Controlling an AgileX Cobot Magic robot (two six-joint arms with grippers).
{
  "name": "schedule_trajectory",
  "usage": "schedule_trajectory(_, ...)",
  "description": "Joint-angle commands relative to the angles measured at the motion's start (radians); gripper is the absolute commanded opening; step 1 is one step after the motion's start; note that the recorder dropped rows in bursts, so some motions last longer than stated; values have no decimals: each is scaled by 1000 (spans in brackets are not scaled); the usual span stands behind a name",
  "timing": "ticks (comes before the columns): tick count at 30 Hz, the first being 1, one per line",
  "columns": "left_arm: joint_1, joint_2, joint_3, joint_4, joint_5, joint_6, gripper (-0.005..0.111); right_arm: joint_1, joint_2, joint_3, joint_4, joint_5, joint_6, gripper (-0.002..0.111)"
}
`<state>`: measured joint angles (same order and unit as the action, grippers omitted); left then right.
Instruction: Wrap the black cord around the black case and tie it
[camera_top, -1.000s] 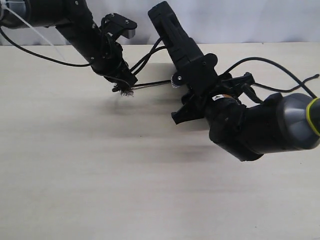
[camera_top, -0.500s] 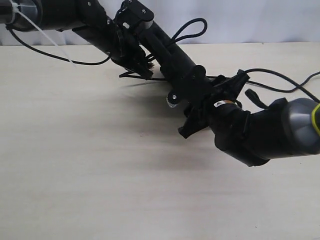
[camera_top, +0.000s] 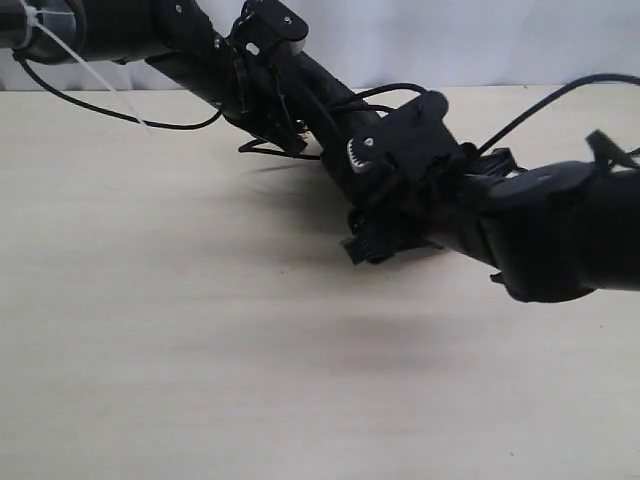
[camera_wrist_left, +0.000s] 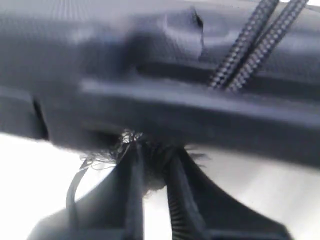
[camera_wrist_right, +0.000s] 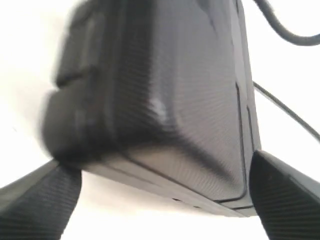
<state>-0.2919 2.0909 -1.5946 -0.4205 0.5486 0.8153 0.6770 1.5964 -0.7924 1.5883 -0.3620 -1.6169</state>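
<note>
The black case (camera_top: 318, 92) hangs tilted above the table, and my right gripper (camera_top: 385, 215) is open around its lower end. In the right wrist view the case (camera_wrist_right: 165, 100) fills the space between both fingers (camera_wrist_right: 35, 200). My left gripper (camera_top: 285, 128) is pressed against the case's upper part, shut on the frayed knot of the black cord (camera_wrist_left: 131, 141). Two strands of cord (camera_wrist_left: 250, 45) run across the case (camera_wrist_left: 125, 65) just beyond my left gripper (camera_wrist_left: 152, 160). Thin cord loops (camera_top: 262, 148) trail below it.
The pale wooden table (camera_top: 200, 350) stretches beneath both arms. Smooth robot cables (camera_top: 540, 100) arc over the right arm, and another cable (camera_top: 100, 108) hangs from the left arm. A white wall backs the table.
My left gripper carried the frayed end up and right to the case a second ago, then held still. The right wrist has rolled, tipping the case further over.
</note>
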Motion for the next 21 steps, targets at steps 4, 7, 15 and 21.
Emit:
schedule_trajectory(4,-3,-3,-5,-10,-25,0,0,0,-224,-9,95,0,-54,84)
schedule_trajectory(7,-3,-3,-5,-10,-36,0,0,-2,-294,-9,102,17,-50,84)
schedule_trajectory(15,-3,-3,-5,-10,-43,0,0,-114,-308,-64,156,72,-95,76)
schedule_trajectory(21,-3,-3,-5,-10,-27,0,0,-376,-149,-167,156,401,-125,66)
